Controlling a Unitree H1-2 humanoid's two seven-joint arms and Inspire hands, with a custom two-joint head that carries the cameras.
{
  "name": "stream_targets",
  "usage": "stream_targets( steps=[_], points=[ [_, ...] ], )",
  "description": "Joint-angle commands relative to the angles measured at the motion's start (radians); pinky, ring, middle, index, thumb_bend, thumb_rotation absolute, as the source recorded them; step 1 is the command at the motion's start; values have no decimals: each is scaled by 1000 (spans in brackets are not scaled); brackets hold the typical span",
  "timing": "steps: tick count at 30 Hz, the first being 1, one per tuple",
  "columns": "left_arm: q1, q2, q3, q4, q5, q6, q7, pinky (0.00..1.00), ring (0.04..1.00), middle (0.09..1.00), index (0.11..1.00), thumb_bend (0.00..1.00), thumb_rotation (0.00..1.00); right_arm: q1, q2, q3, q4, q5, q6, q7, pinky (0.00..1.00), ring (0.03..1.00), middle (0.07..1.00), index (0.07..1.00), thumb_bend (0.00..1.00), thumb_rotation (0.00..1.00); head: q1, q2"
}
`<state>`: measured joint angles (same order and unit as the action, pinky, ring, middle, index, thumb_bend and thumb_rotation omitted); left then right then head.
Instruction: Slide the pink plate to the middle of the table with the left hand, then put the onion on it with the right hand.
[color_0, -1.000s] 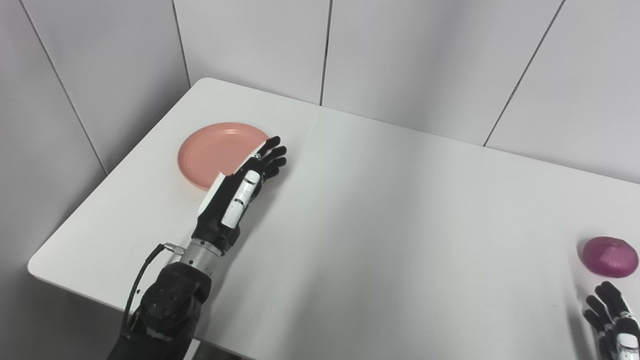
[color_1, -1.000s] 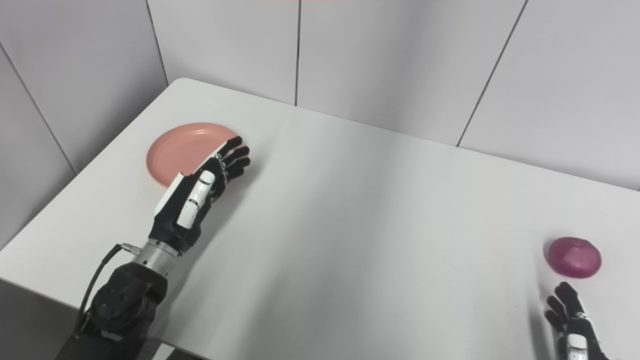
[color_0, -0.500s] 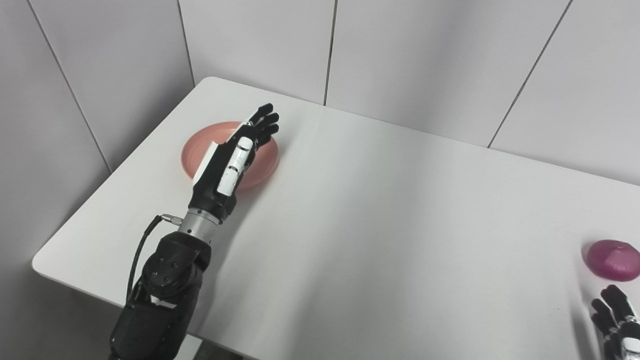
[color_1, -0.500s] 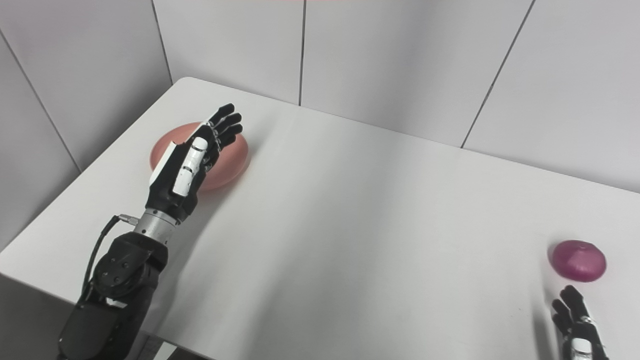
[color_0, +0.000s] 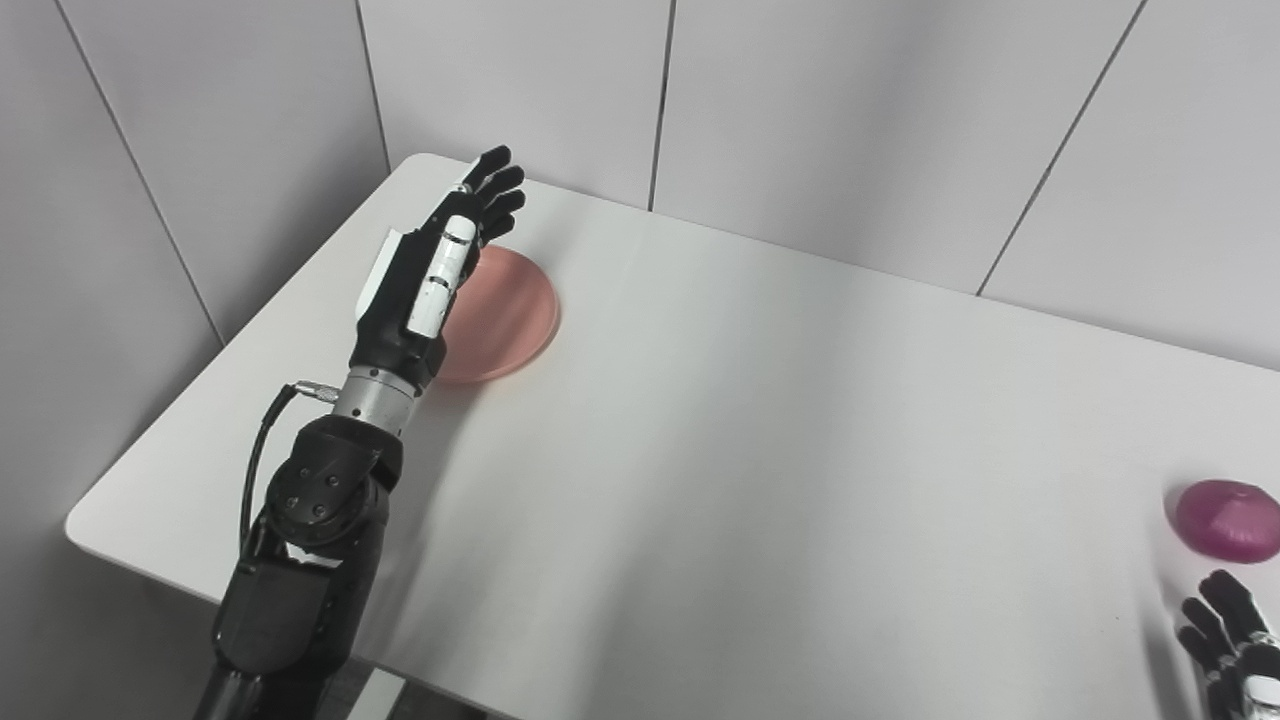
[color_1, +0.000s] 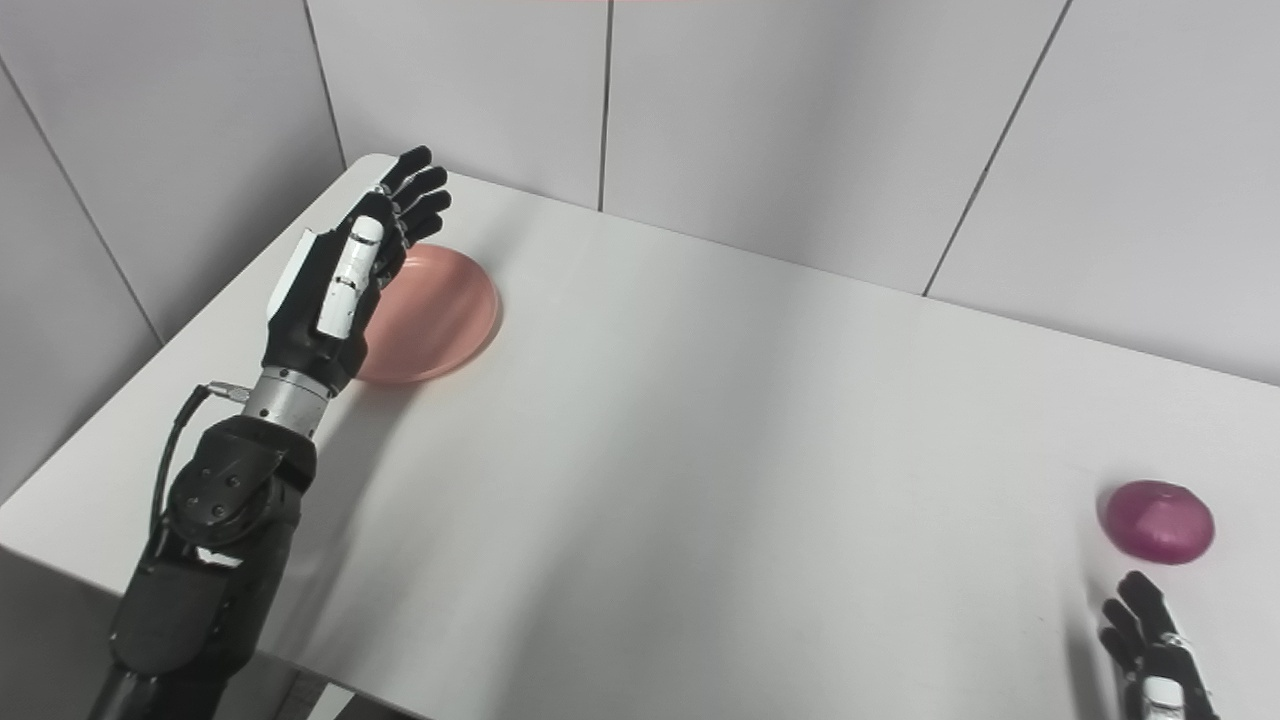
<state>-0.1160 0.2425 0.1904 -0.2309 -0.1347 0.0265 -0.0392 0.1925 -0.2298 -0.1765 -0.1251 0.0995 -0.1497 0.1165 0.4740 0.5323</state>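
The pink plate (color_0: 505, 315) lies near the table's far left corner, and its left half is hidden behind my left hand (color_0: 430, 270). That hand is raised over the plate's left side, open, with straight fingers pointing toward the far wall. Whether it touches the plate I cannot tell. A purple onion (color_1: 1160, 521) rests on the table at the far right. My right hand (color_1: 1150, 650) sits just in front of the onion at the bottom right corner, open, fingers spread, apart from the onion and partly cut off by the picture's edge.
The white table (color_0: 760, 440) stands against grey panelled walls at the back and left. Its front left corner is rounded. Bare white tabletop stretches between the plate and the onion.
My left hand has swung from the plate's right rim up and across to its left side, now covering the left half. The right hand and the onion have stayed put.
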Motion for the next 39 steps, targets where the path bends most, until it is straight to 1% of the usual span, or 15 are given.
stream_targets(
  steps=[1,4,6,11,15,19,23,25,27,28,29,31,33,38,39],
  points=[
    [-56,38,19,-8,1,-19,-2,909,907,919,896,452,1000,-19,-12,-3,2,6,-17,-1,904,913,925,909,579,997,-1,1],
    [-69,48,29,10,-1,-25,-2,908,910,919,896,456,1000,-20,-12,-4,10,16,-32,5,904,913,924,909,587,993,0,-2],
    [-78,52,38,21,-5,-19,3,910,909,913,889,434,1000,-19,-11,-4,6,23,-26,7,907,912,921,906,599,983,1,-5],
    [-101,57,64,58,-16,-21,6,901,901,904,880,421,1000,-16,-7,-3,-8,19,-11,0,915,915,920,905,594,982,4,-11],
    [-120,71,80,93,-19,-30,-1,892,897,893,871,398,1000,-15,-9,-4,-3,16,-12,0,940,925,926,906,631,979,5,-14],
    [-136,83,96,120,-34,-40,-6,890,891,887,865,394,1000,-16,-10,-3,7,23,-27,7,944,928,930,910,643,974,3,-20],
    [-149,95,103,137,-23,-30,3,875,885,878,852,400,1000,-14,-13,-4,7,17,-24,5,945,926,932,911,639,973,5,-23],
    [-155,102,109,153,-21,-32,2,872,883,874,848,400,1000,-13,-16,-4,4,13,-16,4,939,927,934,915,646,975,5,-23],
    [-162,109,115,168,-24,-35,0,866,876,868,841,399,1000,-10,-13,-5,-18,8,15,-3,935,927,934,913,648,974,10,-23],
    [-165,110,118,172,-21,-33,4,862,873,866,839,398,1000,-9,-9,-5,-24,9,19,-5,933,927,933,911,648,972,13,-26],
    [-167,110,120,175,-19,-32,7,844,859,853,825,398,1000,-8,-7,-5,-28,9,20,-7,932,928,935,913,629,972,13,-26],
    [-173,115,127,183,-18,-29,13,825,843,839,812,399,1000,-7,-9,-4,-20,17,0,-1,941,933,940,919,613,976,17,-27],
    [-177,120,133,188,-17,-23,18,807,825,822,798,400,1000,-8,-12,-5,-11,24,-10,4,946,937,941,922,619,976,20,-28],
    [-189,134,146,200,-22,-28,18,799,823,821,797,390,1000,-11,-18,-7,6,25,-24,7,944,935,939,916,665,970,22,-27],
    [-192,136,149,197,-25,-20,20,798,824,821,797,390,1000,-12,-18,-7,6,24,-24,5,944,934,938,915,672,969,23,-27]
  ],
)
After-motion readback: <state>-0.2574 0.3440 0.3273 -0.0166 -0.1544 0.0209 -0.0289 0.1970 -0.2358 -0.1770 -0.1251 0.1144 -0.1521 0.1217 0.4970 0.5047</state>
